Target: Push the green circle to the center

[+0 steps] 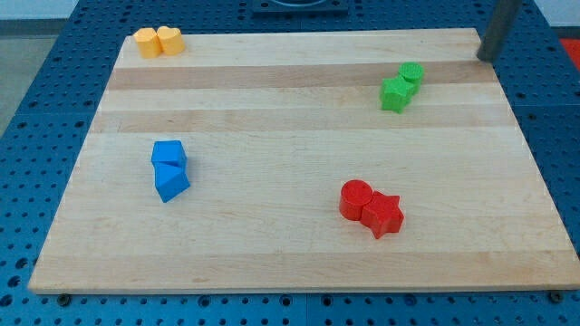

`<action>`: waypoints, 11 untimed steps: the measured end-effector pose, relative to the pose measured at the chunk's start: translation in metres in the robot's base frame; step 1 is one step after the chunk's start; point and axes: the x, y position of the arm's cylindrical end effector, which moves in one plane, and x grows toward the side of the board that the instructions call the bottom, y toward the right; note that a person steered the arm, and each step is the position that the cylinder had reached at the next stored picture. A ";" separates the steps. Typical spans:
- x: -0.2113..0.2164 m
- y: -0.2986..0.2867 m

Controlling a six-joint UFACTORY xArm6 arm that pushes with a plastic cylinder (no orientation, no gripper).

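Blocks sit in four pairs on the pale wooden worktop (290, 254). Nearest the view's bottom, right of middle, a red plastic cylinder (355, 199) touches a red plastic star (383, 215). Further up at the view's left, a blue plastic cube (169, 153) rests against a second blue block of irregular shape (170, 182). Toward the view's upper right, the green plastic circle (411, 73) touches a green star-like block (395, 94) — both well away from the board's middle. At the top left corner lie two yellow-orange blocks (146, 42) (169, 39), side by side. My tip (488, 58) stands at the top right edge, apart from the green pair — there is no pincer, only the dark rod.
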 end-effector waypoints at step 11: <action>-0.011 -0.288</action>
